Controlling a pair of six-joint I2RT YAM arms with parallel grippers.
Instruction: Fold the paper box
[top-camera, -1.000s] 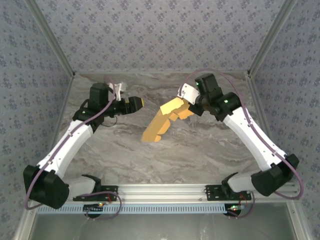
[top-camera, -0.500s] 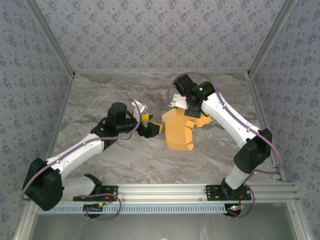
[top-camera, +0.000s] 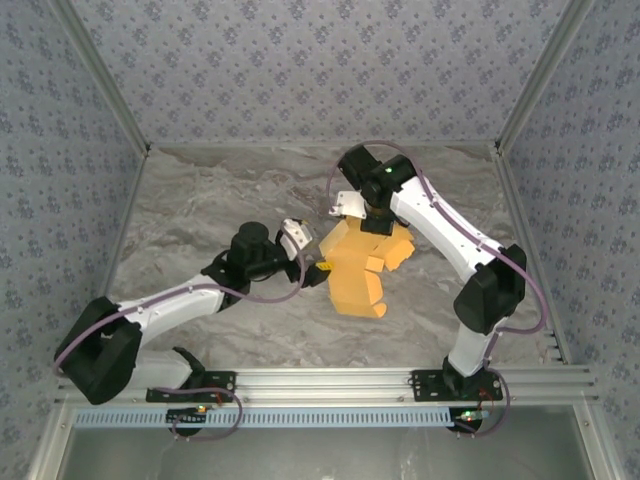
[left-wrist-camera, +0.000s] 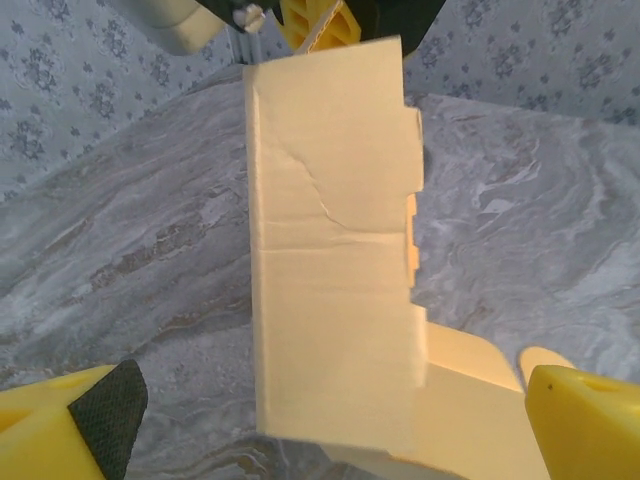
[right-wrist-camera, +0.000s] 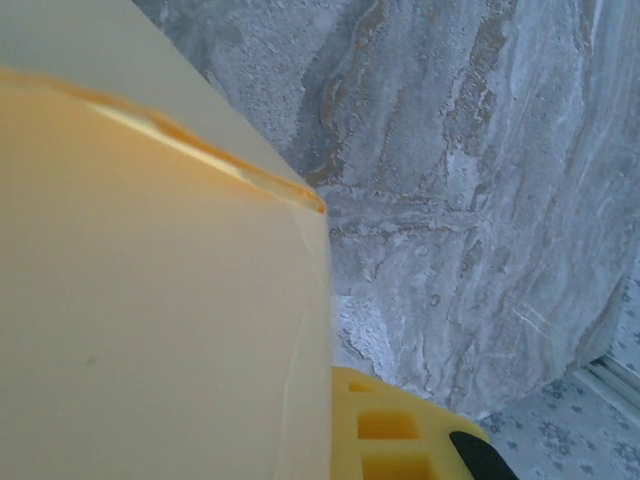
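Above the table (top-camera: 200, 200), paper box (top-camera: 358, 278) in right tool's (top-camera: 368, 225) grip, left tool (top-camera: 316, 265) wide.

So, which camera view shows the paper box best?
The left wrist view: the paper box faces the camera there, with its creases, side tabs and lower flap plain to see. The top external view shows its overall outline, but small and from above. The right wrist view gives one close, blurred panel of it.

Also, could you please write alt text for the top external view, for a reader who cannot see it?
The right gripper holds the orange-yellow paper box, a partly creased flat cut-out, by its far end over the marble table. The left gripper, with its jaws open, sits close beside the cut-out's left edge.
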